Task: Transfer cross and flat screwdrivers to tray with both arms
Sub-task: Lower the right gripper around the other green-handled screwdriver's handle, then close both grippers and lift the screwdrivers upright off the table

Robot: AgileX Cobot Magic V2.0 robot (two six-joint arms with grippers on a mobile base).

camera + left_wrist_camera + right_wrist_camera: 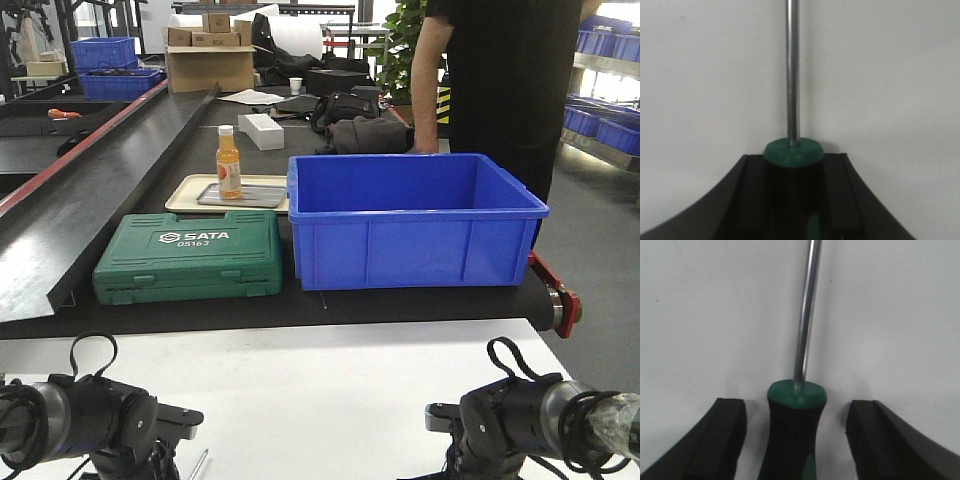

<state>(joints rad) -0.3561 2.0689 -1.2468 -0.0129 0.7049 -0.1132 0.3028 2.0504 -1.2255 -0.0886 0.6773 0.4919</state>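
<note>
In the left wrist view my left gripper point(792, 162) is shut on the black, green-capped handle of one screwdriver point(792, 75). Its steel shaft points away over the white table. In the right wrist view my right gripper point(796, 412) is open. Its fingers point(725, 435) stand on either side of the second screwdriver point(796, 440) with a gap on both sides, and that screwdriver lies on the white surface. The grey metal tray point(262, 195) sits on a cream tray point(185, 195) behind the belt edge. Both arms point(100, 420) are at the bottom of the front view, and a thin shaft point(199, 464) shows there.
An orange bottle point(229, 162) stands on the grey tray. A green SATA tool case point(188, 257) and a deep blue bin point(412, 220) stand on the black belt in front. A person point(500, 70) stands behind the bin. Boxes and more blue bins are at the back.
</note>
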